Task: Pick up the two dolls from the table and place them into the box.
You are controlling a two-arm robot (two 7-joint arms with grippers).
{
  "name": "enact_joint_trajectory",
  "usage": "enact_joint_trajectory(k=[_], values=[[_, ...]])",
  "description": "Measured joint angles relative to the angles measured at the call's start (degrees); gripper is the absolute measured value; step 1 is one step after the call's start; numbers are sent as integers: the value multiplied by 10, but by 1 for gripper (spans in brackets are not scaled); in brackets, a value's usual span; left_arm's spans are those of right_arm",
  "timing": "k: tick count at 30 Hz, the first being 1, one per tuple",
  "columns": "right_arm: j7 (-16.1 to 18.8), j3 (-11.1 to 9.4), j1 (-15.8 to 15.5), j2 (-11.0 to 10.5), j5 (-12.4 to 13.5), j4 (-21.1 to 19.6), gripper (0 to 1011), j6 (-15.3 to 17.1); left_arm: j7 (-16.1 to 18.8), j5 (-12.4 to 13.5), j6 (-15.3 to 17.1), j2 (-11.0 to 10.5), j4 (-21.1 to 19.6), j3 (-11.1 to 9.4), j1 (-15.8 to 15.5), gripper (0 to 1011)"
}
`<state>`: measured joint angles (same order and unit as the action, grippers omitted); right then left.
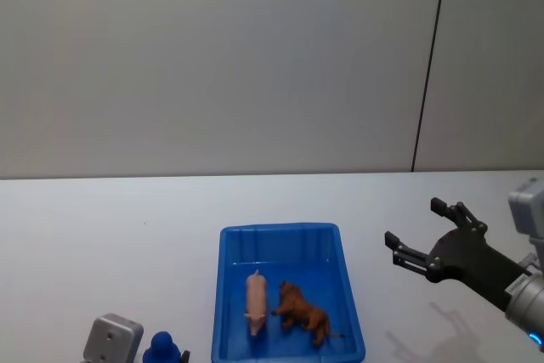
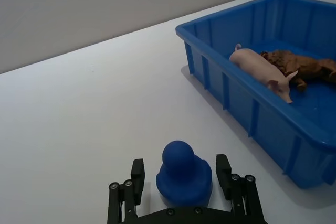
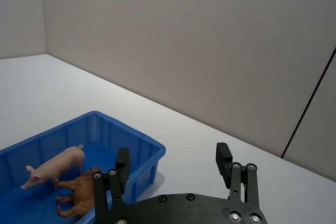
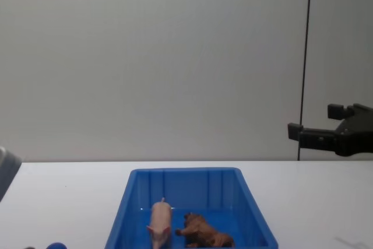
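Observation:
Both dolls are inside the blue box point(image 1: 280, 232): the pale pink pig point(image 1: 256, 302) on its feet, and the reddish-brown lion point(image 1: 303, 312) just to its right. In the left wrist view the pig point(image 2: 258, 67) and lion point(image 2: 299, 65) rest on the floor of the box point(image 2: 247, 114). My right gripper point(image 1: 415, 221) hangs open and empty above the table, right of the box. It also shows in the right wrist view point(image 3: 173, 153) and the chest view point(image 4: 313, 119). My left gripper point(image 2: 180, 163) is low at the table's near left, open, its fingers either side of a blue knob-shaped object point(image 2: 184, 177).
The white table point(image 1: 102, 227) stretches wide to the left of and behind the box, up to a plain grey wall. The blue knob-shaped object point(image 1: 163, 349) stands next to the left arm's grey wrist housing point(image 1: 112, 339), close to the box's near left corner.

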<state>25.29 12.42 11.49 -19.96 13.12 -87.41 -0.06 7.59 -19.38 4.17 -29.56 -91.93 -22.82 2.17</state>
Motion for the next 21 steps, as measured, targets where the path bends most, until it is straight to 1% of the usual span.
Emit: enact_joint_trajectory(k=[5, 6, 7, 8, 10, 12, 16, 21], values=[[0, 0, 0, 0, 0, 0, 1001, 0, -11, 3, 0, 3, 16, 3, -4, 744], [0, 0, 0, 0, 0, 0, 1001, 0, -13, 4, 0, 3, 18, 3, -5, 730], [0, 0, 0, 0, 0, 0, 1001, 0, -14, 4, 0, 4, 19, 3, -5, 684], [0, 0, 0, 0, 0, 0, 1001, 0, -15, 5, 0, 4, 20, 4, -6, 672], [0, 0, 0, 0, 0, 0, 1001, 0, -20, 8, -2, 5, 24, 6, -8, 578], [0, 0, 0, 0, 0, 0, 1001, 0, -22, 9, -3, 4, 25, 7, -9, 575], [0, 0, 0, 0, 0, 0, 1001, 0, -27, 14, -7, 4, 24, 11, -11, 535], [0, 0, 0, 0, 0, 0, 1001, 0, -33, 24, -14, 2, 14, 18, -17, 496]])
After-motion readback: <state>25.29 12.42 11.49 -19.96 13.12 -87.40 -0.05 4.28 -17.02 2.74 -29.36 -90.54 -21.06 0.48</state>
